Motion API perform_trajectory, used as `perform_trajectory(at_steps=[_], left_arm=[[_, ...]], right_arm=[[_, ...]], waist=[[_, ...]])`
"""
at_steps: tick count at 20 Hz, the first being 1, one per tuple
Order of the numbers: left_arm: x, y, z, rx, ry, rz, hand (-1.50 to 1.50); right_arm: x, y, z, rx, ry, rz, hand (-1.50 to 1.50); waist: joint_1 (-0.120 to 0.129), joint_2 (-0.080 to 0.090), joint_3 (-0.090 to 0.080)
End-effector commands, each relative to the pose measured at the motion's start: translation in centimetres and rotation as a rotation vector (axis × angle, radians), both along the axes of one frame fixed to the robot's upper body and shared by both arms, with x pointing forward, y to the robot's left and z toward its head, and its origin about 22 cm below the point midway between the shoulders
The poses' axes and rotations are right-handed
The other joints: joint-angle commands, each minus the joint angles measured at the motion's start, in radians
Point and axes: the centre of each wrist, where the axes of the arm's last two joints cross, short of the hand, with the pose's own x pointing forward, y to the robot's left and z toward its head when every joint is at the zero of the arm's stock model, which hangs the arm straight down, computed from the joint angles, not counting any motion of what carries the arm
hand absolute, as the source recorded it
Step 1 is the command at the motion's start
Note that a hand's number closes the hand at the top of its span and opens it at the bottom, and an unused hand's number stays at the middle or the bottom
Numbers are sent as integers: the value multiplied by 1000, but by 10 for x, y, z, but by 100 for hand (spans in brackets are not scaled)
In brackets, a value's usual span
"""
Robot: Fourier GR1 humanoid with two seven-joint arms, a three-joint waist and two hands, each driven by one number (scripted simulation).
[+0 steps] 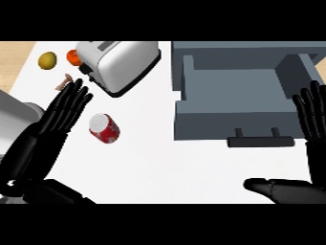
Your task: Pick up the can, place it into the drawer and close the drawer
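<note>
The left robot hand (49, 127) rises from the lower left of the head view, its palm turned down and its fingers (70, 103) straight and held together, pointing away toward the toaster. It holds nothing. Its fingertips end just short of the toaster's near corner, and the can stands close to the right of the fingers, apart from them.

The right robot hand (319, 139) stands near the right edge, fingers straight and pointing away, thumb (271, 185) stretched out to the left along the bottom. It too is open and empty, beside the drawer's right side and in front of it.

One can (105, 128), red with a silver top, stands upright on the white table (158, 162), between the left robot hand and the drawer, nearer the hand. It is outside the drawer.

One grey drawer (229, 93) stands pulled open at the right, its inside showing as a bare grey tray, with one dark handle (260, 140) on its front toward the robot.

One silver toaster (119, 62) sits at the back of the table, turned at an angle. Beside it to the left are one yellow-brown round fruit (48, 60) and one orange-red round thing (73, 56), partly hidden by the toaster. One small pinkish-brown item (65, 82) lies near the left fingertips; I cannot tell what it is. One large silver cylinder (3, 122) stands at the left edge, partly behind the left forearm.
</note>
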Motion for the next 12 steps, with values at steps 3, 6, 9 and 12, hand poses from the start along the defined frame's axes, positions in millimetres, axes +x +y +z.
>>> perform_trajectory(at_steps=[3, 6, 9, 12], left_arm=[[15, -7, -8, 69, 151, -32, -150], [7, 3, 18, 86, 145, -39, -150], [-4, 4, 7, 90, 158, -32, -150], [4, 12, 14, 20, 193, -22, -150]], right_arm=[[-8, -9, -2, 27, 126, -80, -150], [-20, -20, -11, 9, 142, -60, -150], [-18, -34, -10, 21, 137, -80, -150], [-24, -21, -12, 26, 134, -64, -150]], waist=[[9, -5, 2], [12, -6, 3], [15, -6, 2], [14, -6, 2]])
